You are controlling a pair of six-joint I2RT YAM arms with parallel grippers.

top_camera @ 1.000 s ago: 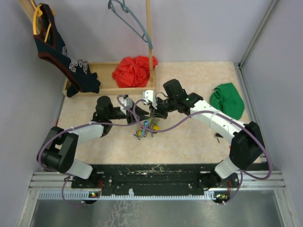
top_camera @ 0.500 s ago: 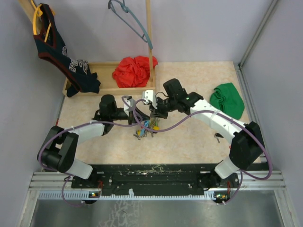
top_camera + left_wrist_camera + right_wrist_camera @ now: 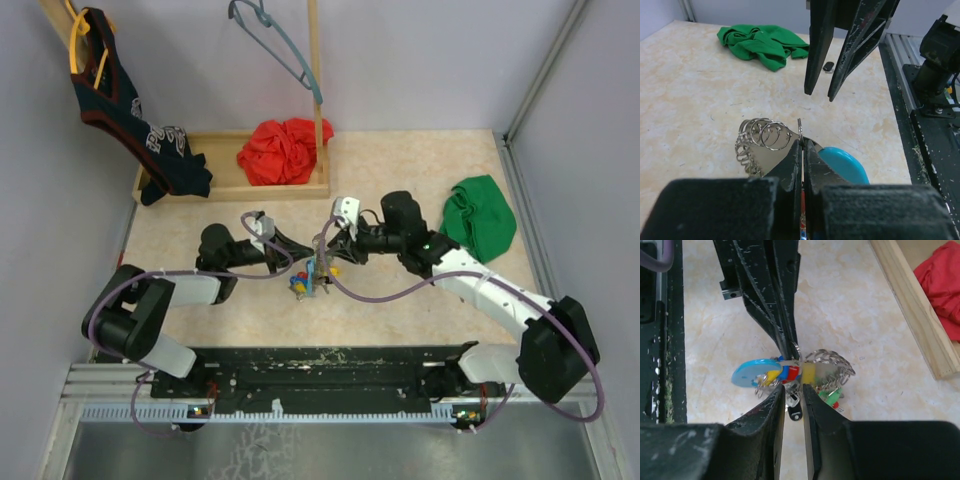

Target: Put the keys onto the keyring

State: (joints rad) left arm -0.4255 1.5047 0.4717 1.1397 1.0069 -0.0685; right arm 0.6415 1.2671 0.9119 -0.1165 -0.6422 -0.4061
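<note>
The keyring (image 3: pixel 790 363) hangs edge-on between both grippers, with its light-blue section (image 3: pixel 751 373) to the left. It carries several small wire rings (image 3: pixel 832 362) and keys (image 3: pixel 830 396) with yellow, red, blue, green and black heads. In the top view the bunch (image 3: pixel 313 276) sits mid-table. My left gripper (image 3: pixel 803 142) is shut on the thin metal ring, and it also shows in the top view (image 3: pixel 294 252). My right gripper (image 3: pixel 794 388) is open by a narrow gap just beside the bunch, touching nothing; a black key head (image 3: pixel 795 413) hangs beyond the gap. The right gripper also shows in the top view (image 3: pixel 331 249).
A green cloth (image 3: pixel 480 215) lies at the right. A wooden tray (image 3: pixel 220 190) at the back holds a red cloth (image 3: pixel 280 150). A grey-blue hanger (image 3: pixel 275 40) and a dark garment (image 3: pixel 130 115) hang behind. A loose black-headed key (image 3: pixel 828 66) lies near the right arm.
The right arm has drawn back to the right and now points level at the bunch. The left gripper has barely moved, but has now closed on the ring.
</note>
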